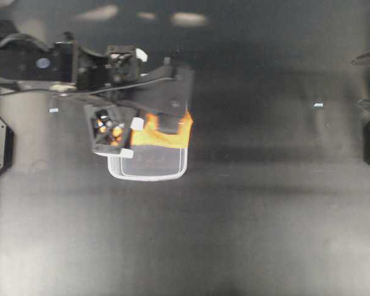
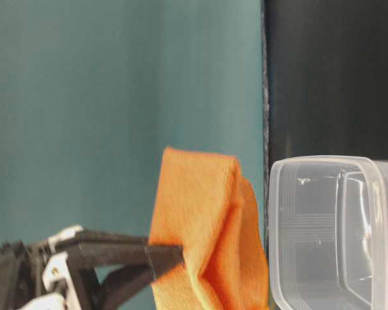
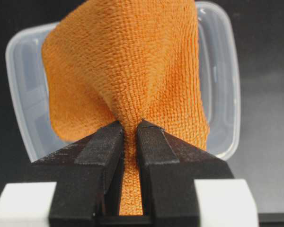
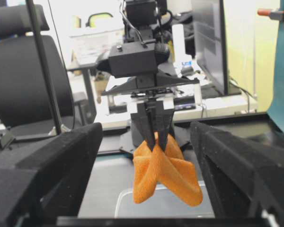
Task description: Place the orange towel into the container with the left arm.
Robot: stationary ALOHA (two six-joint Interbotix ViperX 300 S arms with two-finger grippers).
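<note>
Left gripper [image 3: 130,130]: jaws pinched tight on a bunched fold of the orange towel [image 3: 128,71], cloth hanging free above the container [image 1: 148,168] on the table [image 1: 253,222]. Overhead, most of the cloth over the middle, reaching the right wall. Risk on release: draping across that right edge, or sliding outside. Also likely: a stiff fold bridging the walls instead of settling flat. Right gripper [image 4: 146,189]: well apart at the right, jaws spread wide, holding nothing.
</note>
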